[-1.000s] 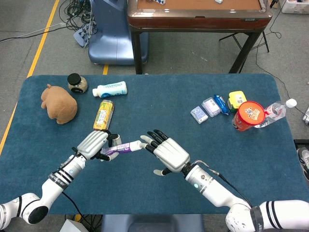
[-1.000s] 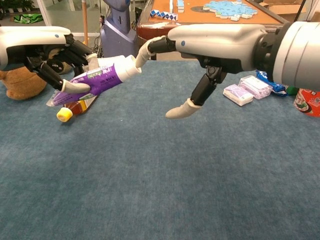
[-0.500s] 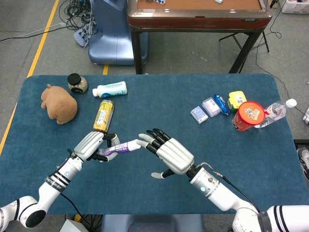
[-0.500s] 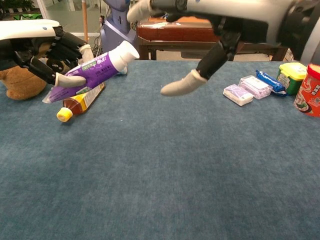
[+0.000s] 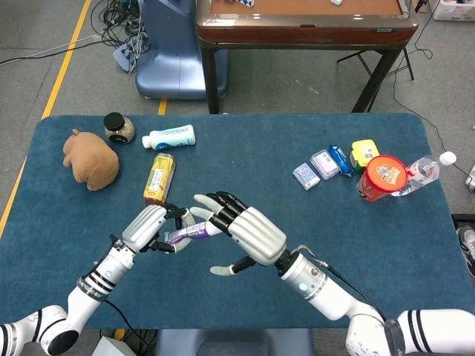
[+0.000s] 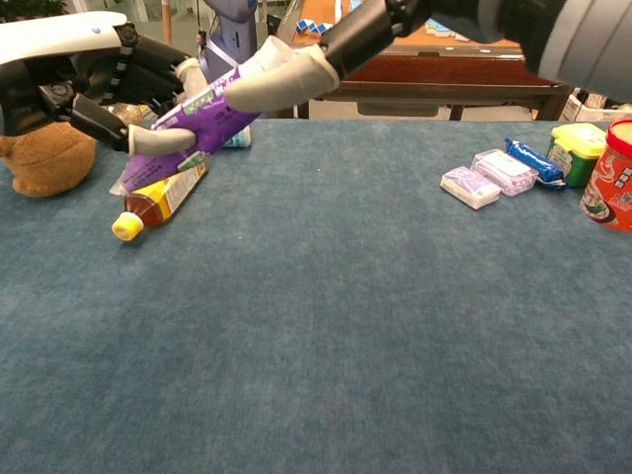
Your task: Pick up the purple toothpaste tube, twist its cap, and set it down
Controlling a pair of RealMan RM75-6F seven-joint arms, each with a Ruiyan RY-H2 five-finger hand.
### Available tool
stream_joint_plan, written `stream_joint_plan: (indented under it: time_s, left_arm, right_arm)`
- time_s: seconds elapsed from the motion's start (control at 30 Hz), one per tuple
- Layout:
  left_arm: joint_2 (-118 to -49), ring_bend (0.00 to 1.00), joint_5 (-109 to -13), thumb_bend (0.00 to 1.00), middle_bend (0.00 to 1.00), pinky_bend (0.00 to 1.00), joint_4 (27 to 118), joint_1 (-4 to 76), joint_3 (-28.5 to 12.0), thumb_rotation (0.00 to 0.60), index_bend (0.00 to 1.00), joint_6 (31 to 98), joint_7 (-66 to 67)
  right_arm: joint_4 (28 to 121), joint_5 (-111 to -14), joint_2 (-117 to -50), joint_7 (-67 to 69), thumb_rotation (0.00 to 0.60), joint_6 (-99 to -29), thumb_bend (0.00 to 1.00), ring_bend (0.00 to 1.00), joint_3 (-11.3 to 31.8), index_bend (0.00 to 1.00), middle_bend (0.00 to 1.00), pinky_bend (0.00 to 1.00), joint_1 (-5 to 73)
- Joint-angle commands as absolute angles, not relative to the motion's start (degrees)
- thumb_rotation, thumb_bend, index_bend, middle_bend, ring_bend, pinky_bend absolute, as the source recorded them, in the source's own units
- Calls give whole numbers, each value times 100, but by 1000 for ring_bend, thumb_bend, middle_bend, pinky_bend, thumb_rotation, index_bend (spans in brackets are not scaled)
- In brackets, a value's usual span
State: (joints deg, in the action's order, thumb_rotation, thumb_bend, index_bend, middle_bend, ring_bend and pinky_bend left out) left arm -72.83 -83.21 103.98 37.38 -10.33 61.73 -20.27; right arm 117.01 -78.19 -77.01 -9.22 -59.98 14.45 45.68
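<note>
The purple toothpaste tube (image 5: 185,233) (image 6: 194,120) is held off the blue table, tilted, with its white cap end pointing up to the right. My left hand (image 5: 151,226) (image 6: 89,81) grips the tube's lower half. My right hand (image 5: 249,233) reaches in from the right, its dark fingers (image 5: 214,208) spread over the cap end with the cap still showing beside them in the head view. Its thumb (image 5: 223,268) (image 6: 281,79) stands apart from those fingers; in the chest view it crosses in front of the cap end. I see no closed grip on the cap.
Just beyond the left hand a yellow-capped bottle (image 5: 159,176) (image 6: 163,195) lies on the table (image 5: 245,163). A brown plush toy (image 5: 90,158), a small jar (image 5: 117,127) and a white bottle (image 5: 169,137) sit far left. Small packets (image 5: 323,165), a red cup (image 5: 382,178) and a clear bottle (image 5: 419,172) stand right.
My right hand has moved left and risen, so its fingers now reach over the tube's cap end. The left hand has lifted the tube a little higher and tilted it steeper.
</note>
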Motion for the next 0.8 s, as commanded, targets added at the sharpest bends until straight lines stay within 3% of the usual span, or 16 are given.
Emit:
stream_joint_plan:
  time_s: [0.03,0.8]
  left_arm:
    - [-7320,551,-8351,580,785,325,10385,3734,-1050,600,640,6225,-2056]
    - [-7366,549,-8146,580,785,325,10469,3775,-1169,600,639,6257,-2193]
  right_arm:
    - [11570,-7741,-7871,-839,418,-5973,0,0,1494,0,0,0,4646]
    - [11065,-7449,-8607,-623,412,-6002,0,0,1654,0,0,0,4873]
